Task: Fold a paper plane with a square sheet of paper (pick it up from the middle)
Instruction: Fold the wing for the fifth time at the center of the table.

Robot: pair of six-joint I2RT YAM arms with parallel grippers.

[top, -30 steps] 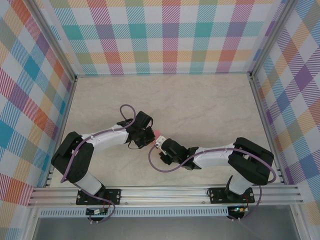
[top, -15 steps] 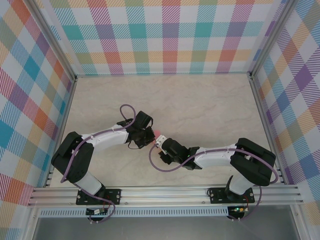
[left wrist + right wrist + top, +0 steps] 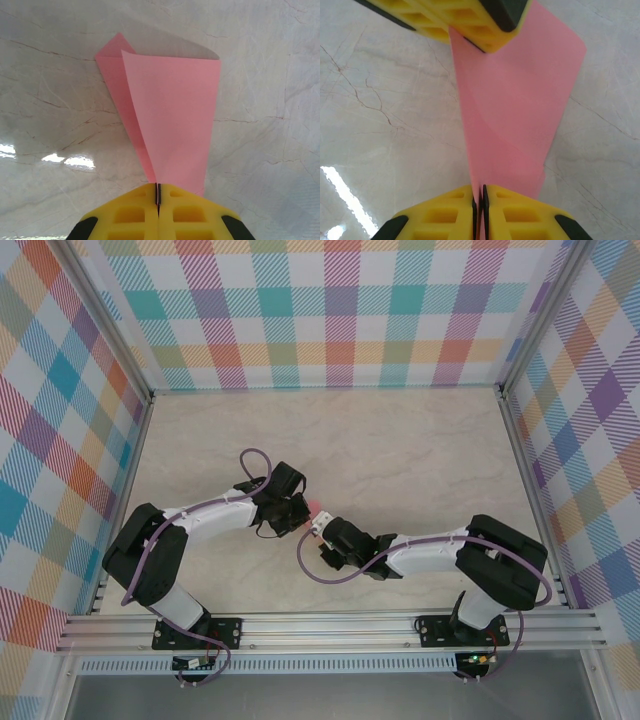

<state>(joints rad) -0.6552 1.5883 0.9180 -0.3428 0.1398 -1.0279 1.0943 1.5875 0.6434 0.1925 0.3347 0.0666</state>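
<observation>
Checked walls (image 3: 330,310) in many colours stand round a pale table (image 3: 420,440) that looks like stone. Two black and white arms reach in from the near edge and meet near the middle of the table, the left arm (image 3: 200,522) from one side and the right arm (image 3: 440,552) from the other. Their tips almost touch.

The left gripper (image 3: 158,192) has yellow fingers pressed tight together, and the pink paper (image 3: 170,105) is pinched between them at its narrow end. The right gripper (image 3: 480,195) has its yellow fingers nearly together too, with just a thin slit. An edge of the same paper sits in that slit, but it does not grip the paper yet.

The paper hangs between the two grippers, above the table. It is folded, one layer over another. Seen from the left wrist it spreads out wide at the far end — a small pointy corner pokes out at the far left.
</observation>
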